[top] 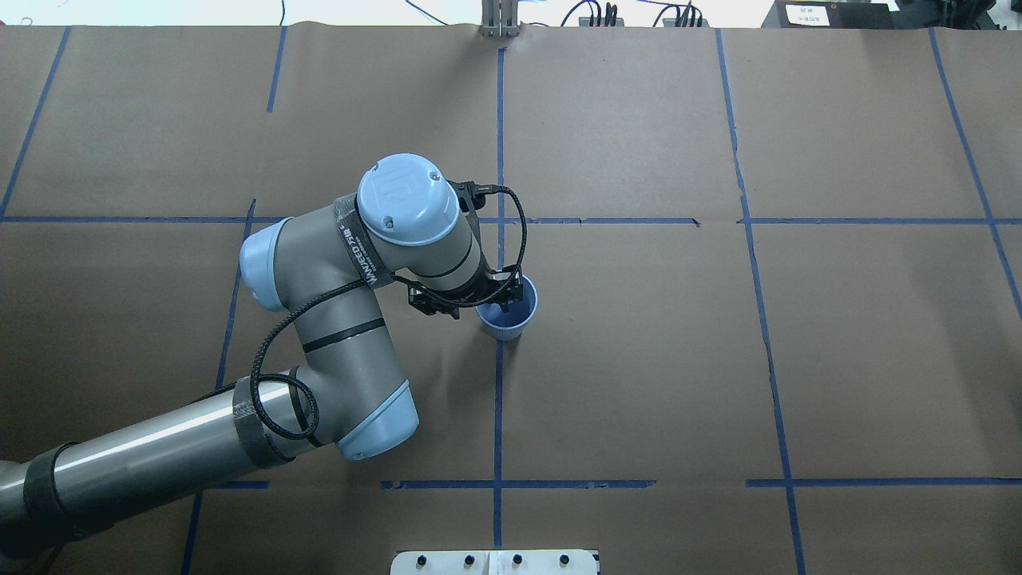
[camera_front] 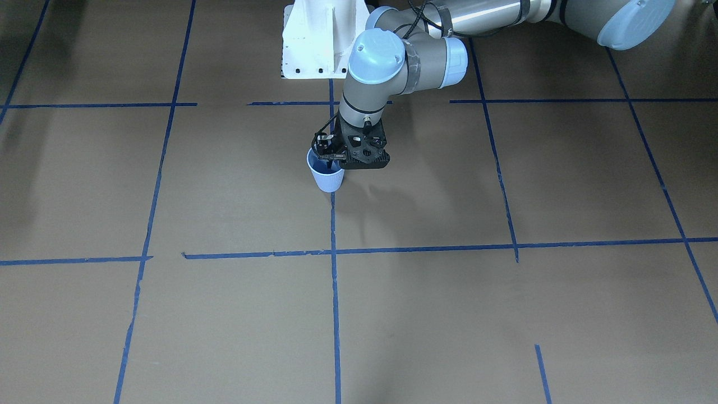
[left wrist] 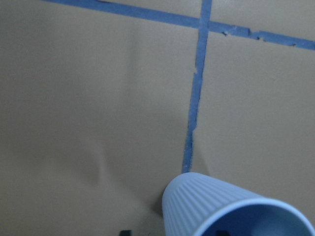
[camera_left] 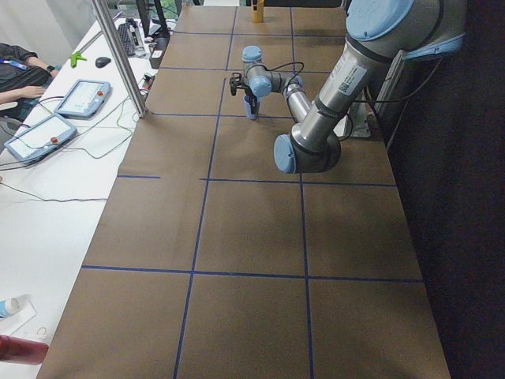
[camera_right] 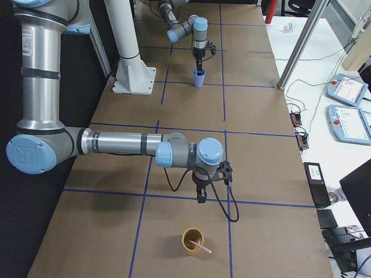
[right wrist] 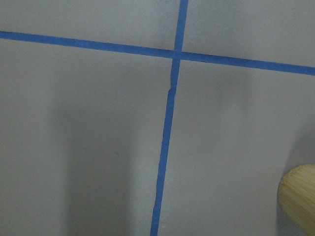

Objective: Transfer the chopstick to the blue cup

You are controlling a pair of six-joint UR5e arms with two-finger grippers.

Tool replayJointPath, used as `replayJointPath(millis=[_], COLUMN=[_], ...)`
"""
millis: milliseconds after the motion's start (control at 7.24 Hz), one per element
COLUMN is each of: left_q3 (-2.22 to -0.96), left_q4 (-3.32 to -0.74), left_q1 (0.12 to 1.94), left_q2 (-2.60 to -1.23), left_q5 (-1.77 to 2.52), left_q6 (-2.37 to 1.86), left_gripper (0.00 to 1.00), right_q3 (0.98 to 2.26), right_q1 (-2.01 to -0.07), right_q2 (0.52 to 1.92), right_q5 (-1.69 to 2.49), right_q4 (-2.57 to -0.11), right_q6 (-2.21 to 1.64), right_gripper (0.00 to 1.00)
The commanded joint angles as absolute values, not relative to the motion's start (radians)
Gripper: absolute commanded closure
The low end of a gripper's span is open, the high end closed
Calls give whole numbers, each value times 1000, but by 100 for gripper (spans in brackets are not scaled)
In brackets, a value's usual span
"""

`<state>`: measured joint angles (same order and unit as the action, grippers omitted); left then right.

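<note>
1 chopstick lies in the brown cup, well apart from the blue cup. Left gripper hovers over the blue cup, jaws apart, empty. Right gripper is near the brown cup; I cannot tell its jaws. I judge the transfer not done.

- Brown paper is covering the whole table top, creasing slightly in places.
- Blue tape lines are splitting it into a grid.
- White bench is running along one side, carrying teach pendants and loose cables.
- Metal post is standing at the table edge.
- Even light is casting soft shadows.
</note>
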<state>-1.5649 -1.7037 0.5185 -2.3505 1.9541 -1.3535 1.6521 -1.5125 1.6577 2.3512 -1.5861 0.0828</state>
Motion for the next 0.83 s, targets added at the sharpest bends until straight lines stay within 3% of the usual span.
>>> replayJointPath(millis=[0, 276, 691], left_q3=[-1751, -1941, -1987], left_q4=[-1494, -1437, -1459], left_q1=[554, 686, 1034], left_q2=[-2300, -2087, -1751], left_q5=[1988, 2090, 2257], left_q6=[-1189, -904, -332], left_gripper=[0, 0, 0], right_q3=[1652, 1654, 1654], right_q1=[-1513, -1513, -1514], right_q2=[1657, 1657, 1658], right_q5=[2350, 2352, 2350], right_q4=[-1586, -1585, -1555], right_q6=[83, 83, 83], right_gripper=[0, 0, 0])
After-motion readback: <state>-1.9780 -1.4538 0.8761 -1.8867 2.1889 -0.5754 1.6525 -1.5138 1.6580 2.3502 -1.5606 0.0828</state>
